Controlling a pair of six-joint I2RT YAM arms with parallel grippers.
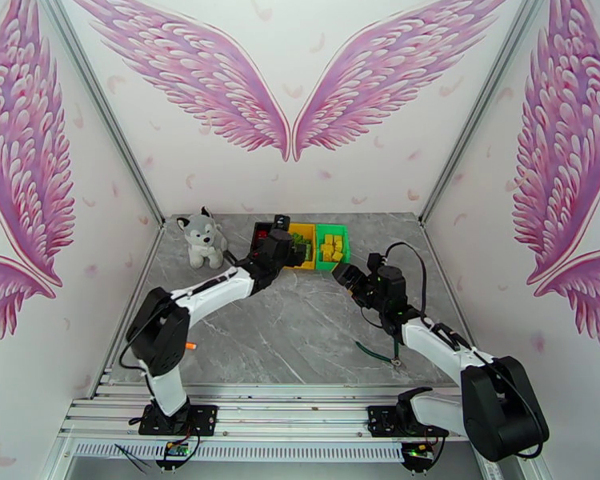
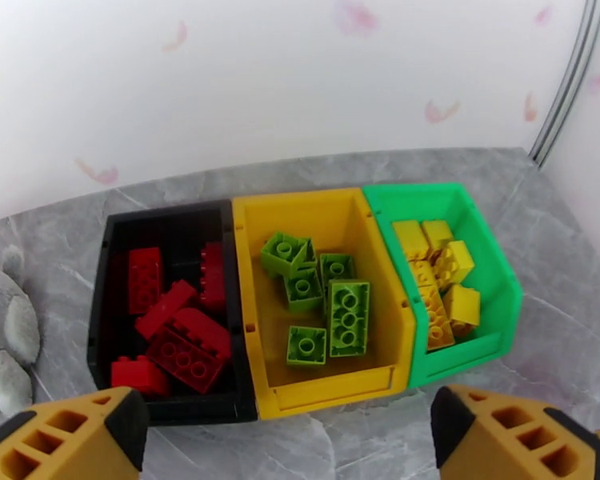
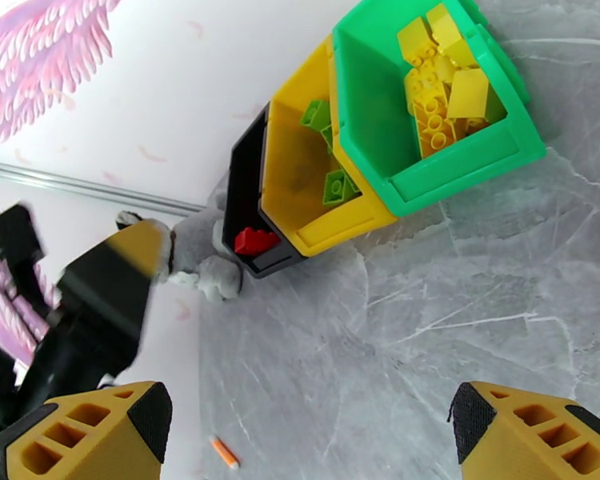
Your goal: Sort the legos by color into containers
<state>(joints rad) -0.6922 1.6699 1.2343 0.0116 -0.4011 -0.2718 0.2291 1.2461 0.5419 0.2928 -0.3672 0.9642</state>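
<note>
Three bins stand side by side at the table's back: a black bin [image 2: 116, 258] with several red legos [image 2: 176, 338], a yellow bin [image 2: 300, 203] with several green legos [image 2: 348, 314], and a green bin [image 2: 428, 202] with several yellow legos [image 2: 440, 270]. My left gripper [image 2: 288, 442] hangs open just in front of the bins with nothing between its fingers. My right gripper [image 3: 308, 430] stands open over bare table, nearer than the green bin [image 3: 468, 166]. From above, the left gripper [image 1: 288, 248] sits over the black and yellow bins, the right gripper [image 1: 344, 275] just before the green bin [image 1: 333, 230].
A plush husky [image 1: 202, 238] sits at the back left beside the black bin. A small orange item [image 3: 224, 451] lies on the table near the left arm. A pair of green-handled pliers lies by the right arm. Walls close three sides.
</note>
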